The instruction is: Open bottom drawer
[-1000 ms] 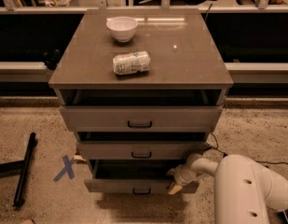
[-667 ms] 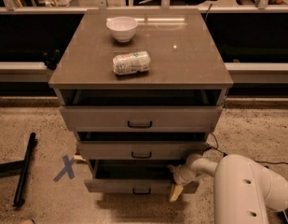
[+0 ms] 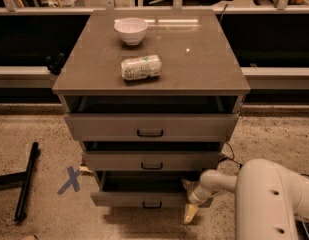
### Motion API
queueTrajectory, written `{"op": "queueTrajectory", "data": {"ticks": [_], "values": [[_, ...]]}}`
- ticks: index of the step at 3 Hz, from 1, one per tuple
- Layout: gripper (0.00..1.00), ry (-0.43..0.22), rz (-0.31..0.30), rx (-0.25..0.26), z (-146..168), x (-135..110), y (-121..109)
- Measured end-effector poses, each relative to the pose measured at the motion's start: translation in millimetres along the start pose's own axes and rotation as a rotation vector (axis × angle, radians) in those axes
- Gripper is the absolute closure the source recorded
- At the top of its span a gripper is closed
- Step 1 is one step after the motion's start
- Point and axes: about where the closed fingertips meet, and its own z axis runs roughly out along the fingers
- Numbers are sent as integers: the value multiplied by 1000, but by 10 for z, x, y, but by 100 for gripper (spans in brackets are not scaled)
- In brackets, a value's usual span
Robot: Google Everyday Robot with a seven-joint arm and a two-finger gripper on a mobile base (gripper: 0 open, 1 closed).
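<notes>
The bottom drawer (image 3: 129, 199) is the lowest of three grey-brown drawers, with a small black centre handle (image 3: 152, 204). It stands pulled out, with a dark gap above its front. My gripper (image 3: 190, 204) is at the drawer's right end, low near the floor, on the white arm (image 3: 264, 199) that comes in from the lower right. One pale fingertip (image 3: 189, 213) points down in front of the drawer's right corner. The other finger reaches up behind the drawer front.
The middle drawer (image 3: 152, 160) and top drawer (image 3: 150, 126) also stand slightly out. A white bowl (image 3: 131, 30) and a wrapped packet (image 3: 141, 67) sit on the cabinet top. A black bar (image 3: 26, 181) and a blue X mark (image 3: 70, 179) lie on the floor at the left.
The bottom drawer has not moved, with my gripper moving at its right end. Nothing else has moved.
</notes>
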Motion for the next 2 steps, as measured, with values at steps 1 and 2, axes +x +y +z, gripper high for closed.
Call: {"op": "queueTrajectory", "data": {"ticks": [1, 2], "values": [[18, 18, 32, -58, -32, -7, 474], [49, 12, 62, -138, 85, 37, 830]]}}
